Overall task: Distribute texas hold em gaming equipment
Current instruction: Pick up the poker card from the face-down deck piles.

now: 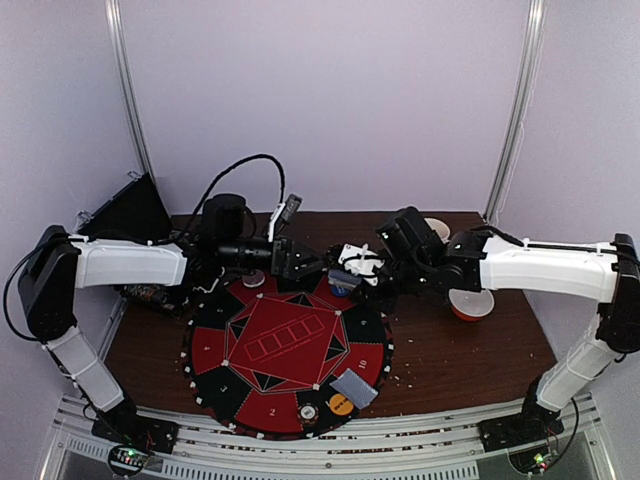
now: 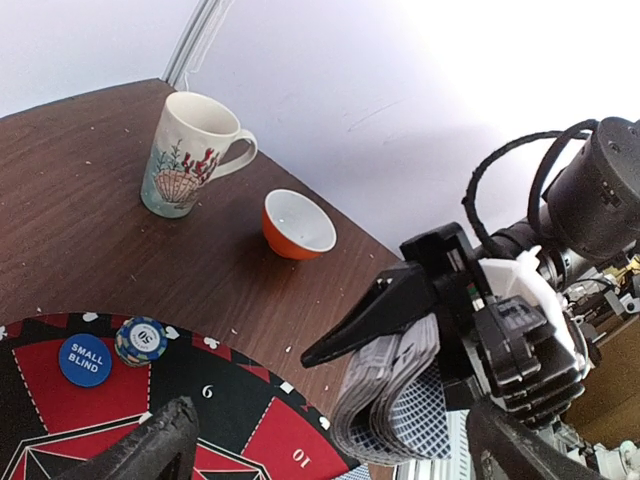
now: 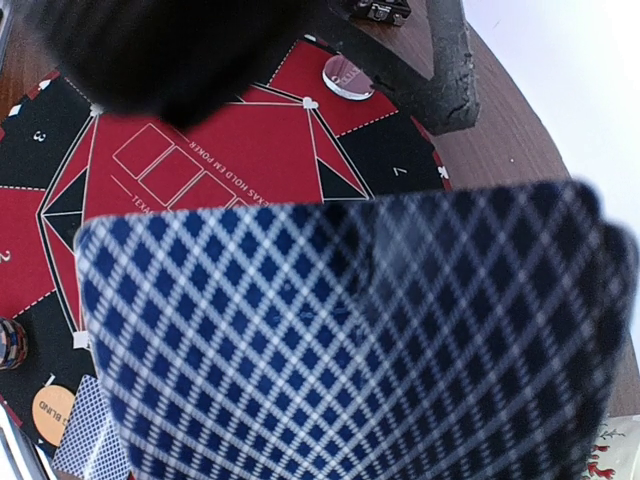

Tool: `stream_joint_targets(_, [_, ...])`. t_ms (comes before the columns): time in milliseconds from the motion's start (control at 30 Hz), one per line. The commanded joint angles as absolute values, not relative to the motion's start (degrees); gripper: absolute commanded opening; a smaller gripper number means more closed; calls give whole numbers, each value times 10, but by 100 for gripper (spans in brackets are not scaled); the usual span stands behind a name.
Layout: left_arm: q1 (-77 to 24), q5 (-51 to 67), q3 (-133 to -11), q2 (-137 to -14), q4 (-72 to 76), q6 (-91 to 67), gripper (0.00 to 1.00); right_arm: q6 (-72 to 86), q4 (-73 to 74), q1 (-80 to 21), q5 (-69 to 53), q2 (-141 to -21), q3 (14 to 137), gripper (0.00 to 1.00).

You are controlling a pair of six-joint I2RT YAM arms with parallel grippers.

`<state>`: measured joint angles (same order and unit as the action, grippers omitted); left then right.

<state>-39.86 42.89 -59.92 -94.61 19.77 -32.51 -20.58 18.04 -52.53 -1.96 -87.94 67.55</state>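
Observation:
My right gripper (image 1: 362, 268) is shut on a thick deck of blue-diamond-backed cards (image 2: 400, 390) and holds it above the far right edge of the round red-and-black poker mat (image 1: 290, 350). The deck's back (image 3: 350, 340) fills the lower half of the right wrist view. My left gripper (image 1: 290, 262) is open and empty, facing the deck from the left, with its fingers (image 2: 150, 445) on either side of the view. A blue "small blind" button (image 2: 85, 360) and a blue-white chip (image 2: 140, 340) lie on the mat's far edge. A small card pile (image 1: 355, 388), an orange button (image 1: 341, 405) and a whitish chip (image 1: 308, 412) lie at the near edge.
A white patterned mug (image 2: 190, 150) and a white-and-orange bowl (image 2: 297, 225) stand on the brown table beyond the mat, on the right side. A whitish chip (image 3: 345, 77) lies on the mat under the left arm. Black equipment (image 1: 130, 210) sits at the far left.

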Motion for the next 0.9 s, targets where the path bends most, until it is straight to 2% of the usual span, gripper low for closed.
stream_joint_targets(0, [-400,431,-619,-951,211,-320,96,-201,169,-532,-32,-897,703,33])
stream_joint_targets(133, [-404,399,-645,-964,134,-270,89,-204,167,-539,-36,-911,718,33])
stream_joint_targets(367, [-410,375,-660,-971,123,-250,81,-206,165,-548,-38,-930,735,33])
stream_joint_targets(600, [-412,321,-666,-963,68,-217,48,-207,164,-549,-31,-925,731,33])
stream_joint_targets(867, [-413,311,-652,-925,55,-199,37,-209,171,-548,-15,-922,721,33])
